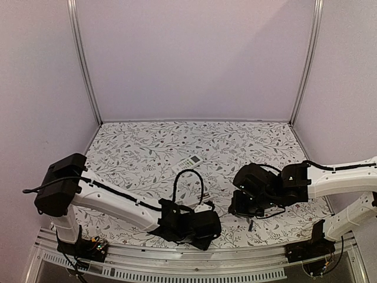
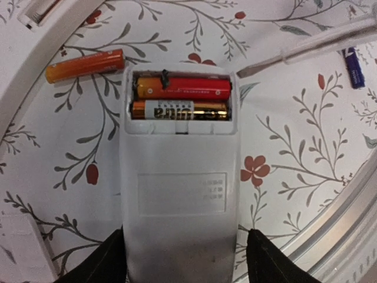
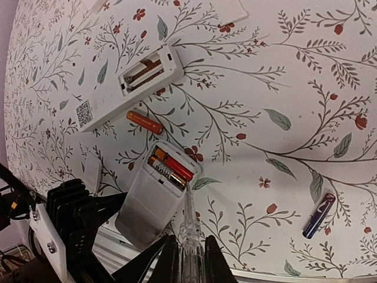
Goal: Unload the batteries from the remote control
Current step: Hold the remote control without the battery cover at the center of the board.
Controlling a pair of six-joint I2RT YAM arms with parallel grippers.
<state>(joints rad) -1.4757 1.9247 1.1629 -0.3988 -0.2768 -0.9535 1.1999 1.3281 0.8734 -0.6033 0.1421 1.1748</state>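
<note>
A grey-white remote control [image 2: 179, 200] lies back up between my left gripper's [image 2: 185, 265] fingers, which are closing on its lower end. Its open compartment holds a red-orange battery [image 2: 182, 86] and a black-and-gold battery [image 2: 179, 110]. My right gripper [image 3: 191, 244] is shut on a clear pen-like tool [image 3: 189, 227]. The tool's tip rests at the right edge of the compartment [image 3: 171, 168]. A loose orange battery [image 2: 85, 65] lies on the table just beyond the remote, and a dark purple battery [image 3: 318, 215] lies far to the right. In the top view both grippers [image 1: 197, 219] [image 1: 244, 206] sit near the front edge.
A second white remote [image 3: 126, 88] with an open compartment lies farther back. A white cover piece [image 3: 230, 12] lies beyond it. Another white remote [image 1: 188, 160] lies mid-table. The table's metal front rail [image 2: 347, 218] runs close by. White walls enclose the floral table top [image 1: 247, 141].
</note>
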